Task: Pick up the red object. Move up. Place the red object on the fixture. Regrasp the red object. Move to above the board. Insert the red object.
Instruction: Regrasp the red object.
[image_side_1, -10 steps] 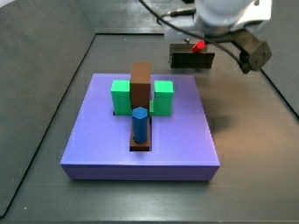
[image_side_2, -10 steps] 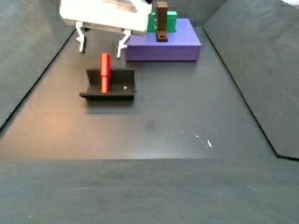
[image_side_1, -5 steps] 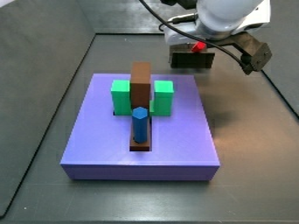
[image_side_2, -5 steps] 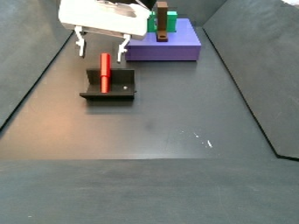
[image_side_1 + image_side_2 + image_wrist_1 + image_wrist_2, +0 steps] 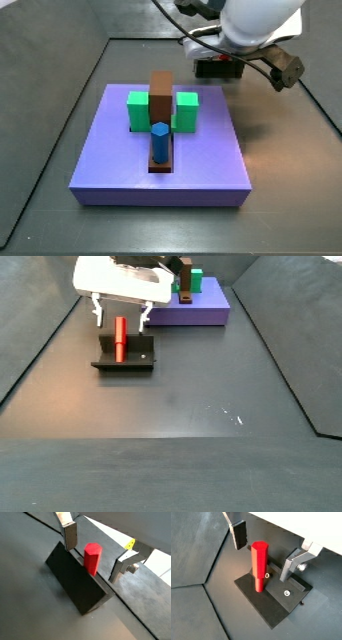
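Note:
The red object (image 5: 119,338) is a short red peg that leans at a slant in the fixture (image 5: 124,356), a small dark box on the floor. My gripper (image 5: 120,314) hangs right over it, open. In both wrist views the peg (image 5: 91,558) (image 5: 258,567) rises between my two fingers (image 5: 69,534) (image 5: 293,564) with a gap on each side; neither pad touches it. The fixture also shows under the peg (image 5: 278,602) (image 5: 73,577). In a side view the gripper (image 5: 230,55) hides most of the peg above the fixture (image 5: 221,68). The board (image 5: 201,165) is a lavender slab lying apart from the fixture.
On the board stand two green blocks (image 5: 139,110), a tall brown block (image 5: 160,92) and a blue hexagonal peg (image 5: 159,142) in a dark slot. The board also shows at the far end of the floor (image 5: 201,311). Raised dark walls border the floor.
The gripper has shifted slightly over the fixture and come a little lower round the peg's top. The red peg has stayed leaning in the fixture. The jaws remain open.

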